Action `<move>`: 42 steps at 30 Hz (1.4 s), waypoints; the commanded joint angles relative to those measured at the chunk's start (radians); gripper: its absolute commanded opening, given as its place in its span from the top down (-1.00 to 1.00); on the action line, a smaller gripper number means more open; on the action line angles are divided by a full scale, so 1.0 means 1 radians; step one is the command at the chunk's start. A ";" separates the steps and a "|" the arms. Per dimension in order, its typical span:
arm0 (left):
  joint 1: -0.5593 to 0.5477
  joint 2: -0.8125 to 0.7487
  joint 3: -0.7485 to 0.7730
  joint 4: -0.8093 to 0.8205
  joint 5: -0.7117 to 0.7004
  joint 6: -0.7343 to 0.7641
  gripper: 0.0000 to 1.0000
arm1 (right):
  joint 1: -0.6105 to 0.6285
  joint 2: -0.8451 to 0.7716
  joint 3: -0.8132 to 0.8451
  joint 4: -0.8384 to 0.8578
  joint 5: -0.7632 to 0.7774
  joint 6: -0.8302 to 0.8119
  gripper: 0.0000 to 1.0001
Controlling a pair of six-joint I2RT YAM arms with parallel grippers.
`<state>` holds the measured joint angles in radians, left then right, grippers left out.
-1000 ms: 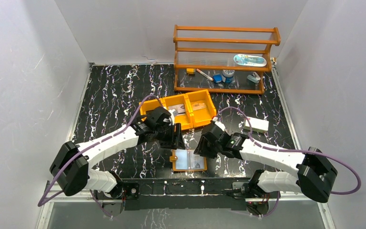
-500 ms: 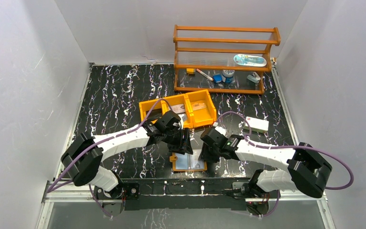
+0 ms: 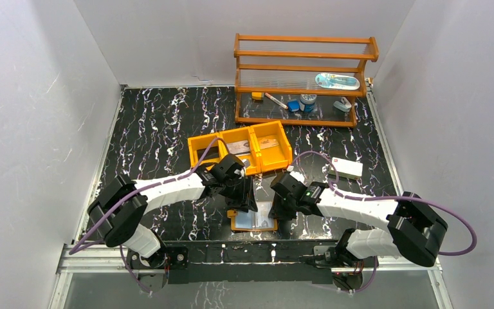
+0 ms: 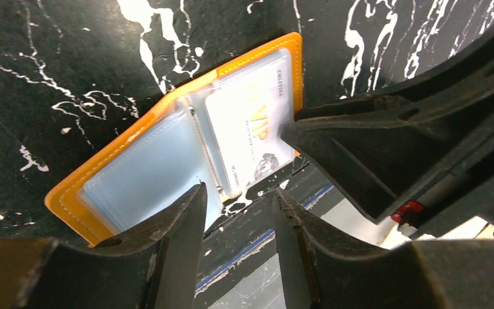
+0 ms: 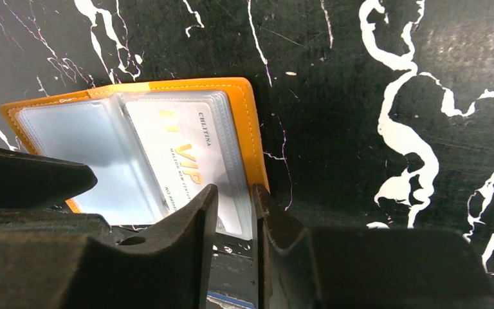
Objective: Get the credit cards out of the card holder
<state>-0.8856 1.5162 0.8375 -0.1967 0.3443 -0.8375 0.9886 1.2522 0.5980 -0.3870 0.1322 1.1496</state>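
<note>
**Item:** small orange-tan leather-like folding card holder (image 5: pixel 132 145), lying open and flat on the black, white-veined marble-pattern table (image 3: pixel 148 129) close to its near edge, with the pale blue-grey shiny pockets facing up; its position is unchanged over the last second. **Contents:** one whitish plastic credit card with gold "VIP" lettering (image 5: pixel 186 161), seated in the right-hand pocket and not drawn out. The left-hand pocket looks pale and blank, and whether it holds cards cannot be told. **Left gripper** (image 4: pixel 239 193): a second ago it hung farther back, by the front of the orange plastic three-compartment tray (image 3: pixel 274 165). It has since come forward and down to the near edge of the holder's left page, jaws apart with a modest gap and only table showing between them. **Right gripper** (image 5: pixel 235 188): formerly above the holder's back right part, it is now over the near right corner of the card's pocket. Its black fingers are drawn close with a slim gap left, straddling the pocket's right edge; no firm clamp on the card is visible. **Assessment:** both arms have converged on the holder, so the approach looks finished and extraction is just beginning. The left gripper probably steadies the holder while the right pinches the card. No card is out yet.
</note>
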 commanded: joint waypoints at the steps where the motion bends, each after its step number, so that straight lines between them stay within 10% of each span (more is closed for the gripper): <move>1: -0.003 -0.008 -0.042 0.019 -0.030 -0.022 0.21 | -0.001 -0.030 0.026 -0.024 0.023 0.004 0.24; 27: -0.003 0.027 -0.157 0.154 -0.032 -0.080 0.45 | -0.003 0.058 -0.054 0.125 -0.075 0.007 0.69; 42: -0.002 0.002 -0.323 0.441 -0.010 -0.252 1.00 | -0.002 0.053 -0.114 0.207 -0.130 0.035 0.84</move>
<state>-0.8684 1.5066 0.5407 0.2028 0.3435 -1.0637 0.9745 1.2648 0.5144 -0.1829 0.0139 1.1759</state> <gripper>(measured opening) 0.031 0.095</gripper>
